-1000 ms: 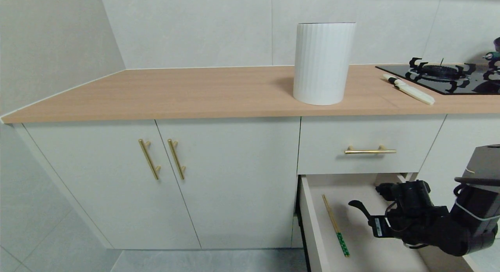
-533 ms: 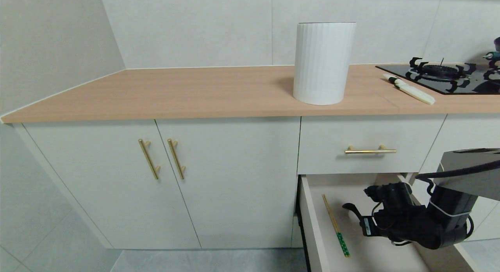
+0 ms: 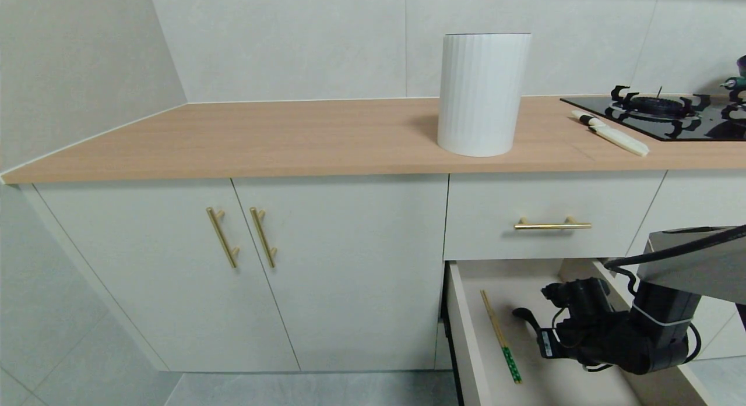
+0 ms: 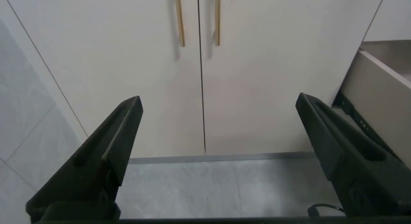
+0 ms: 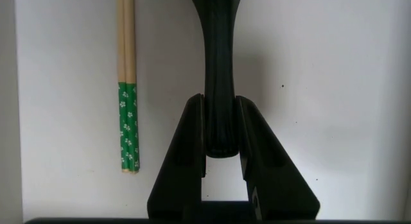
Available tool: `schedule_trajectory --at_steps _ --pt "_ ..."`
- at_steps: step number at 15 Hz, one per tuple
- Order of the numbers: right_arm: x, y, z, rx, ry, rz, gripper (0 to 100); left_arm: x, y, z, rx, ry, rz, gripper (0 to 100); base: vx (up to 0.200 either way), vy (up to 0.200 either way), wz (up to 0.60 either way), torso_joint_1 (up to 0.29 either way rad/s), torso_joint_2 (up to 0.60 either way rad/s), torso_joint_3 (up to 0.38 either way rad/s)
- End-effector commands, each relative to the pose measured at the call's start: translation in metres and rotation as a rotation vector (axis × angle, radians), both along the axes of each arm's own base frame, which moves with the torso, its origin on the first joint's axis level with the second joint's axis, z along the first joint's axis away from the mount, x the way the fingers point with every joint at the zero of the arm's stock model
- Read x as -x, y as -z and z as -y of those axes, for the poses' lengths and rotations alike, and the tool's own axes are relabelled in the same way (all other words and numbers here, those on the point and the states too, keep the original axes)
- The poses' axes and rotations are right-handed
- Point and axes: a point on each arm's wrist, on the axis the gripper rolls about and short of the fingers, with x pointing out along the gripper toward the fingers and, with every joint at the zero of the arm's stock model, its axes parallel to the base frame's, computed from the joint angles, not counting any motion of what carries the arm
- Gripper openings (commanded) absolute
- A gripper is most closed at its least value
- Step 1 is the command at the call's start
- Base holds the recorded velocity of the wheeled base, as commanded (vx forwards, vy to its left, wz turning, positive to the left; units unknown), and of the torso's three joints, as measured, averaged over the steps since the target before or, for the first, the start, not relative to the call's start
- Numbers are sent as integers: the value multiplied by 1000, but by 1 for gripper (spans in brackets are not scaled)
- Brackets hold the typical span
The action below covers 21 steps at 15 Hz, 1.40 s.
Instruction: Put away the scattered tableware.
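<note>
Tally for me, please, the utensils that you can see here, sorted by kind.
Chopsticks: 2, lying in the drawer
Black spoon: 1, held in the right gripper
Cream knife: 1, on the countertop
Total: 4

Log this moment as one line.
right gripper shut on black spoon over open drawer | chopsticks in drawer | left gripper open, facing cabinet doors
</note>
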Motion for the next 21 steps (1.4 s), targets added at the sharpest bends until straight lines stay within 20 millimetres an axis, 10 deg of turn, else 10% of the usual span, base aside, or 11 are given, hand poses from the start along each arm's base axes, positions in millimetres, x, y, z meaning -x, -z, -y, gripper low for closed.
schedule_trajectory --at_steps 1,12,21 --pt "0 0 0 -1 0 0 100 0 0 0 0 -1 -1 100 0 0 0 0 0 0" --pt "9 -20 3 -14 15 31 100 0 0 0 0 -1 -1 100 0 0 0 0 0 0" --pt "60 -159 12 -53 14 263 100 0 0 0 0 1 -1 100 0 0 0 0 0 0"
